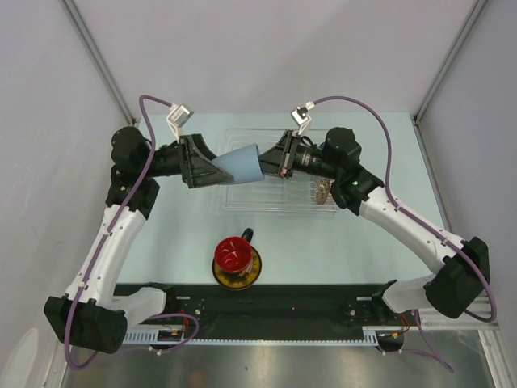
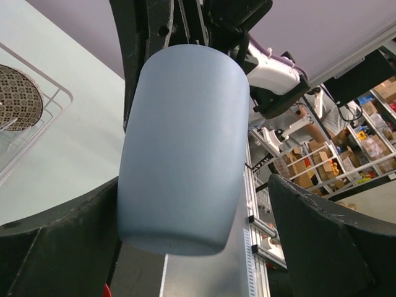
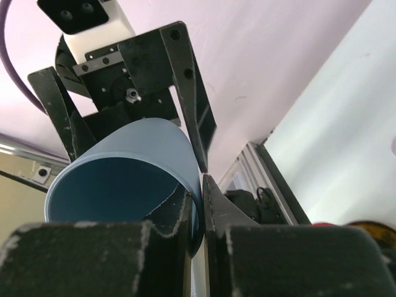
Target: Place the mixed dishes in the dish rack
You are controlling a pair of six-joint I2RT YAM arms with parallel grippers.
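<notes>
Pinching the cup rim, right tool; left tool wide, perhaps touching.

The left claw, right claw and the light-blue cup between them crowd upper centre over the rack. The mug blocks lower centre, with bare counter to its left.

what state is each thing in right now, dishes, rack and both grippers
light-blue cup: on its side in the air over the rack, rim pinched
right gripper: shut on the cup's rim
left gripper: open, fingers either side of the cup's base
dish rack: on the table, bowl inside
bowl: in the rack's right end
mug: upright on the saucer, outside the rack
saucer: flat on the table under the mug
</notes>
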